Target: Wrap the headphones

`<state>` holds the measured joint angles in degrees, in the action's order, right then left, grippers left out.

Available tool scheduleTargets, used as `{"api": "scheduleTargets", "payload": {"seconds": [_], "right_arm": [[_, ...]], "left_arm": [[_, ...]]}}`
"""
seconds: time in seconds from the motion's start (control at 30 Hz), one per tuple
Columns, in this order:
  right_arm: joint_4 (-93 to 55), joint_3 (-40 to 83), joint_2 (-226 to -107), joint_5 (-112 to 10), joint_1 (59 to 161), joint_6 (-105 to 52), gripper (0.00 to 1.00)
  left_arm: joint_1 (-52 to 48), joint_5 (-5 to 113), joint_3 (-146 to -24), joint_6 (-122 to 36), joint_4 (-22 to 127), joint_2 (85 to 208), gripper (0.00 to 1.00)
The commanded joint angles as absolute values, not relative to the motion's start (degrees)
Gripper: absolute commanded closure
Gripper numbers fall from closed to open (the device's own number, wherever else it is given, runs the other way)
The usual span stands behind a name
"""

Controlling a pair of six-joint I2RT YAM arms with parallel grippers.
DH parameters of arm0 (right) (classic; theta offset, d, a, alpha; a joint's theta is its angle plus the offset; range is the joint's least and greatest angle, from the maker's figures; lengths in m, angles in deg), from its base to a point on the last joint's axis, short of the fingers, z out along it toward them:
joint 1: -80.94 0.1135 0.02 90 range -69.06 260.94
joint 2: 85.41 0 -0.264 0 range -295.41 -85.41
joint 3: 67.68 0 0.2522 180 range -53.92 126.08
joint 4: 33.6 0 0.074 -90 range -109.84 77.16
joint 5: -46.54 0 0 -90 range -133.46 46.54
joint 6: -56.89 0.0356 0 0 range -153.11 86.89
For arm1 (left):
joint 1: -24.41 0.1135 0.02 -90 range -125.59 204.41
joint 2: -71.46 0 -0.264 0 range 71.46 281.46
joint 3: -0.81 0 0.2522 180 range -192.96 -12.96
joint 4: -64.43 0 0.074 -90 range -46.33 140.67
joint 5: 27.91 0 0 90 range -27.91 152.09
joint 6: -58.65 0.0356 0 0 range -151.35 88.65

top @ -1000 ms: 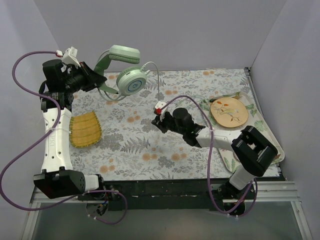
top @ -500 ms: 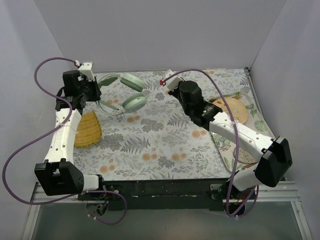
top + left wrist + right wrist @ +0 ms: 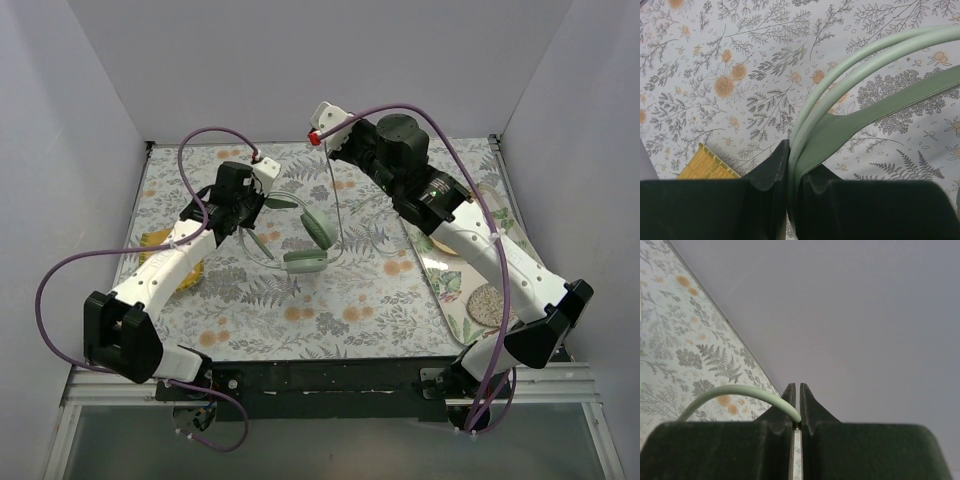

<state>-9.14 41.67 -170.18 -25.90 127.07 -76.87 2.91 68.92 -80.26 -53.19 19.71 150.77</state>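
The pale mint-green headphones [image 3: 312,230] hang low over the middle of the floral table cloth, cups toward the right. My left gripper [image 3: 245,208] is shut on the headband [image 3: 865,65], which sits pinched between its fingers; the gripper also shows in the left wrist view [image 3: 792,160]. The thin pale cable [image 3: 337,205] runs up from the headphones to my right gripper [image 3: 333,150], held high near the back wall. In the right wrist view the right gripper [image 3: 797,402] is shut on the cable [image 3: 735,390], which curves off to the left.
A yellow bamboo mat [image 3: 155,240] lies at the left, partly under my left arm, and shows in the left wrist view [image 3: 705,167]. A floral tray [image 3: 470,310] with a plate [image 3: 447,246] and a round coaster [image 3: 487,303] stands at the right, under my right arm.
My left gripper has brought the headphones down and rightward from the back left to the table's middle. My right gripper has risen toward the back, drawing the cable up with it.
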Motion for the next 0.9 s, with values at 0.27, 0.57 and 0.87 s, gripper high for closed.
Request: {"api": "scheduleTargets", "payload": {"seconds": [0.27,0.57,0.87], "right_arm": [[-5.61,57.59,-182.17,-51.45,120.93,-66.25,0.99],[-1.04,68.16,-194.83,-57.87,119.09,-57.02,0.99],[-1.99,59.91,-195.19,-61.64,117.68,-52.36,0.99]], "left_arm": [[-3.1,57.01,-82.21,-53.76,20.62,146.79,1.0],[-3.1,36.35,-84.84,-58.23,19.65,141.69,1.0],[-0.47,26.16,-90.03,-68.51,21.75,139.75,1.0]]}}
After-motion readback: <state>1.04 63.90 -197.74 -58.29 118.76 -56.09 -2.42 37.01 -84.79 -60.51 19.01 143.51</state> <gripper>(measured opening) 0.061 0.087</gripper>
